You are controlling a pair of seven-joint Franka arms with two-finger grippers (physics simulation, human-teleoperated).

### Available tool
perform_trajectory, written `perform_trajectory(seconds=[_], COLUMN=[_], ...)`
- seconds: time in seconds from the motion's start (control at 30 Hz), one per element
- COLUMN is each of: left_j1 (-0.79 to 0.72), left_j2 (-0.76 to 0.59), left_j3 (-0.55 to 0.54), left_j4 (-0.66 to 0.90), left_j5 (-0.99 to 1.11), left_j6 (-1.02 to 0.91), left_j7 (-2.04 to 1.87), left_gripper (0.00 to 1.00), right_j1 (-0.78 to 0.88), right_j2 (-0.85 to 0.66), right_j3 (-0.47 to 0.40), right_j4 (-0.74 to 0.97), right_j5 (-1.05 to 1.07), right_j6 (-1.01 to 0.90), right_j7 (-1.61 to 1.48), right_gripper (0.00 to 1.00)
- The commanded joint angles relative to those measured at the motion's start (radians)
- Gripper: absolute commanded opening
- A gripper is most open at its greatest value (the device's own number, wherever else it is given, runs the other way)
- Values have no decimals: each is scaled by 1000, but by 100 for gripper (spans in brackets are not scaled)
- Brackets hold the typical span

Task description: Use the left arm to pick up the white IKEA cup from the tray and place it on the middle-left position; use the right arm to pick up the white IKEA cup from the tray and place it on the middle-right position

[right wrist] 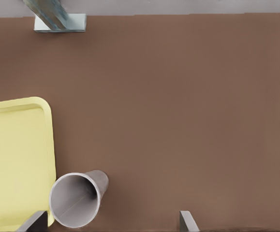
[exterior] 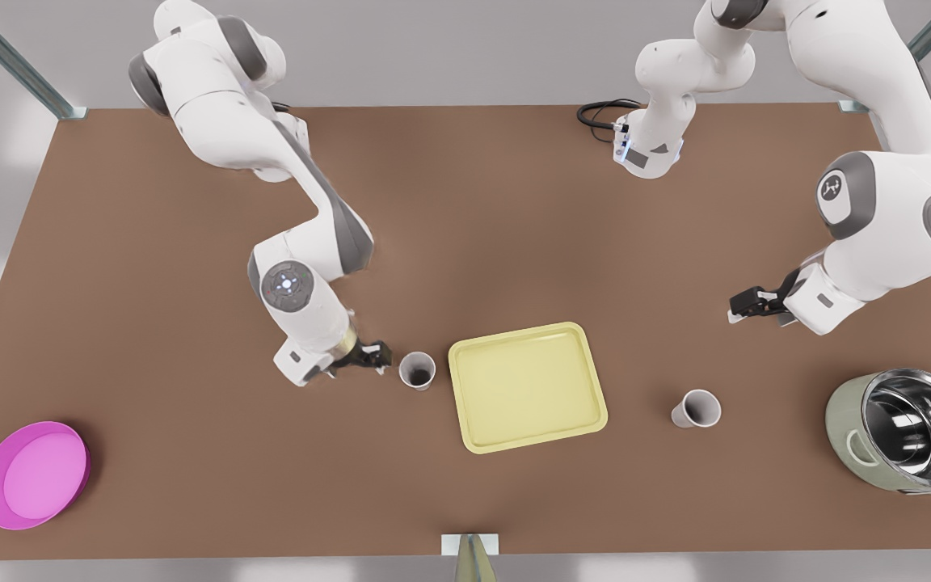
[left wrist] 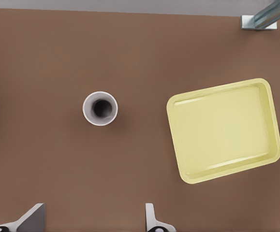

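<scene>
Seen from the front camera, which faces the two robot arms, a brown tabletop (exterior: 465, 210) runs across the scene. At the front view's far left sits a round magenta bowl (exterior: 33, 475).

Next comes the right arm, reaching down low. Its right hand (exterior: 385, 358) hovers just beside a white cup, the right arm's cup (exterior: 417, 371), without touching it. The cup stands upright, mouth up, between the hand and the tray. In the right wrist view the fingers (right wrist: 36, 223) are spread wide and grip nothing.

In the middle lies the pale yellow tray (exterior: 526, 388) with nothing on it.

To the front view's right of the tray, well apart from it, the left arm's cup (exterior: 696, 408) stands upright on bare tabletop. The left hand (exterior: 736, 309) hangs farther back and higher, well apart from this cup, which lies toward the front edge from it. In the left wrist view its fingers (left wrist: 33, 218) are also wide apart and hold nothing.

At the far right stands a pale green cooker with a shiny steel pot (exterior: 906, 440).

Both cups look set down on either side of the tray, so the job appears nearly done. The right hand is much closer to its cup and should back off straight away from it to avoid tipping it.
</scene>
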Motion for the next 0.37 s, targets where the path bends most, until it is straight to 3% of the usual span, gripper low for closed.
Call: perform_trajectory(seconds=[0.0, 0.2, 0.33], left_j1=[4, 7, 2], left_j2=[0, 3, 6], left_j3=[0, 1, 0], left_j4=[1, 1, -4], left_j5=[-27, -25, -11], left_j6=[-2, 18, 19], left_j7=[-27, -22, -22], left_gripper=[100, 100, 100], right_j1=[-66, -327, -309], right_j2=[-104, -319, -391], right_j3=[-1, -9, -70], right_j4=[-2, -73, -169], right_j5=[-1, -7, -1], right_j6=[-279, -468, -452], right_j7=[-137, -434, -499], right_gripper=[100, 100, 100])
